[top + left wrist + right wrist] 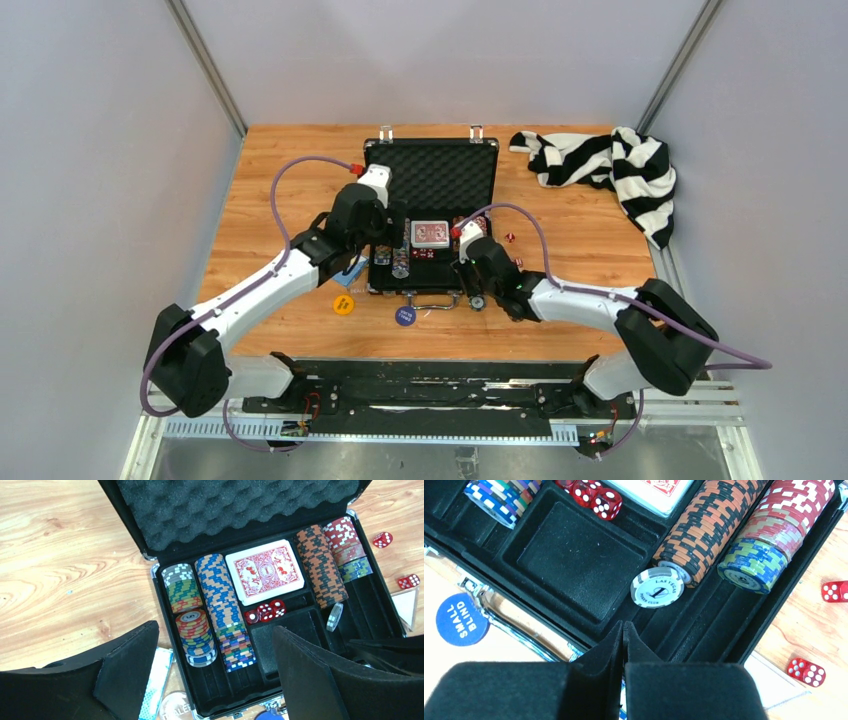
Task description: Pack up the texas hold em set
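Observation:
The black briefcase (432,165) lies open mid-table, its foam lid (235,505) raised at the back. Its tray holds rows of multicoloured chips (220,605), a red-backed card deck (265,572) and three red dice (265,611). A white chip (658,587) leans against the orange-black row. My left gripper (215,630) hangs open and empty above the tray's front left. My right gripper (623,625) is shut on nothing, over the case's front right rim (549,630). Two red dice (835,591) (806,672) lie on the table right of the case.
A blue "small blind" button (405,316) and a yellow button (344,303) lie in front of the case. A dealer button (175,707) and a blue-white packet (155,680) sit by its front left corner. A black-and-white striped cloth (610,170) is bunched at the back right.

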`<state>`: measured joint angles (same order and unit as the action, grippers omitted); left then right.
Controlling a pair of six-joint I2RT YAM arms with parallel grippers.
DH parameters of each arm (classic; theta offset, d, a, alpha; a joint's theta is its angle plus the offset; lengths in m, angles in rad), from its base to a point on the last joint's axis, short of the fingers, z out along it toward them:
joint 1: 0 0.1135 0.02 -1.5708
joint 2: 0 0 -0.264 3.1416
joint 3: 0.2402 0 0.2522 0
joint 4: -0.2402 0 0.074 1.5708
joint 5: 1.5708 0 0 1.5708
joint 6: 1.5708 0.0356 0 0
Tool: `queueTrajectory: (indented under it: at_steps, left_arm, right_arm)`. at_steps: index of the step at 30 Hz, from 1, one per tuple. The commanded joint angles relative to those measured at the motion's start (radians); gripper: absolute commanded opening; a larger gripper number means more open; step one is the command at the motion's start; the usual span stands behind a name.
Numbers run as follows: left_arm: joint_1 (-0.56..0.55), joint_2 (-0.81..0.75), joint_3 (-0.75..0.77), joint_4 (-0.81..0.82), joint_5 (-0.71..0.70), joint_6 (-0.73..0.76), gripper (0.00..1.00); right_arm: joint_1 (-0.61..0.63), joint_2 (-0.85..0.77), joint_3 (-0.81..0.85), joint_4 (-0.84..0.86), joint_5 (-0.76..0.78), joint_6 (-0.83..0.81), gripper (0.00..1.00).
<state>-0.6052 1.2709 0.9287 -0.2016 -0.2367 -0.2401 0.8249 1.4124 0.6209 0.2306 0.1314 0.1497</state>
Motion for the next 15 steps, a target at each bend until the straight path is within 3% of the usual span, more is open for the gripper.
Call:
queueTrajectory:
  at_steps: [1,15]
  left_arm:
    - [-0.001,-0.024,-0.038,0.049,-0.018,-0.005,0.89]
    - [-0.002,-0.047,-0.077,0.086,0.022,-0.007,0.89]
  right_arm:
    - [-0.029,0.056,0.044,0.029,-0.005,0.028,0.01]
    - [-0.086,0.194,0.087,0.057,-0.031,0.045,0.01]
